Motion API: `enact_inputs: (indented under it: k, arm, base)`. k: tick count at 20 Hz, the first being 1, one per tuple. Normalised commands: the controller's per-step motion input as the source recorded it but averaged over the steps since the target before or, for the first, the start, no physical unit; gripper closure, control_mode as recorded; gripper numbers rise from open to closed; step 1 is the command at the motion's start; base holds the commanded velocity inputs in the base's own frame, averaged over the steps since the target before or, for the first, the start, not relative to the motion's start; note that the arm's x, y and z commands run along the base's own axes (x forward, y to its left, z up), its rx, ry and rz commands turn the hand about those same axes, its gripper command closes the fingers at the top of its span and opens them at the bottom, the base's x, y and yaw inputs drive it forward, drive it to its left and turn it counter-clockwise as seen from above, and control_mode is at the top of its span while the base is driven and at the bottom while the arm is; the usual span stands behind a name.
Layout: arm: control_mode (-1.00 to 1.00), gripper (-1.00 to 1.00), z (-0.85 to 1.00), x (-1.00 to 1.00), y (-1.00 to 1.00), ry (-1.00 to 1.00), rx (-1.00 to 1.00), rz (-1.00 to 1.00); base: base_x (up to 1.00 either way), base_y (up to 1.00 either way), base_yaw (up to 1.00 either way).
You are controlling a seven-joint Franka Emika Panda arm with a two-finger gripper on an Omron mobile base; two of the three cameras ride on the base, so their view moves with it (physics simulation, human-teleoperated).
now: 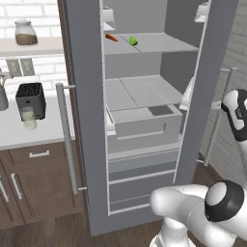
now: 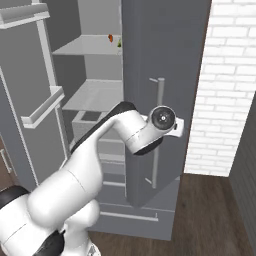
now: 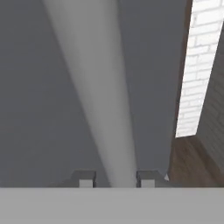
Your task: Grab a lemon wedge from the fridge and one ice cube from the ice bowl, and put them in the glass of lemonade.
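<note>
Your gripper (image 3: 116, 180) sits astride the right door's handle bar (image 3: 98, 87): in the hand view the two finger tips stand narrowly parted, one on each side of the silver bar, which passes between them and runs away up the picture. Whether the pads press the bar or stand just off it cannot be told from these pictures, so treat the hold as unconfirmed. In the right base view the wrist is at that handle on the outer face of the right door (image 2: 165, 60) of the fridge (image 1: 87, 96), and both doors stand open. The lemon wedge (image 1: 133, 41) lies on the upper shelf (image 1: 169, 44) inside the fridge, just beside a thin orange-red stick (image 1: 111, 37). Note the governing relation: the wedge lies on the far side of the open door from your gripper, higher and inboard toward the cabinet interior. You will likely need to let go of the bar, clear the door edge, and approach the shelf from the front.
</note>
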Motion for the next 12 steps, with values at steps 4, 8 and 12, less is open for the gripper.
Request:
enact_inputs:
  k: [4,8,12]
  arm:
    - [-1.00,-1.00,0.32,-0.45,-0.19,0.00,0.01,0.01]
    - [-1.00,-1.00,0.39,-0.72,-0.02,0.00,0.00,0.00]
    - [-1.00,-1.00,0.28,-0.86,0.00,0.00,-0.04,0.00]
  base:
    - [0.00,0.00,0.00]
    - [0.00,0.00,0.00]
    - [0.00,0.00,0.00]
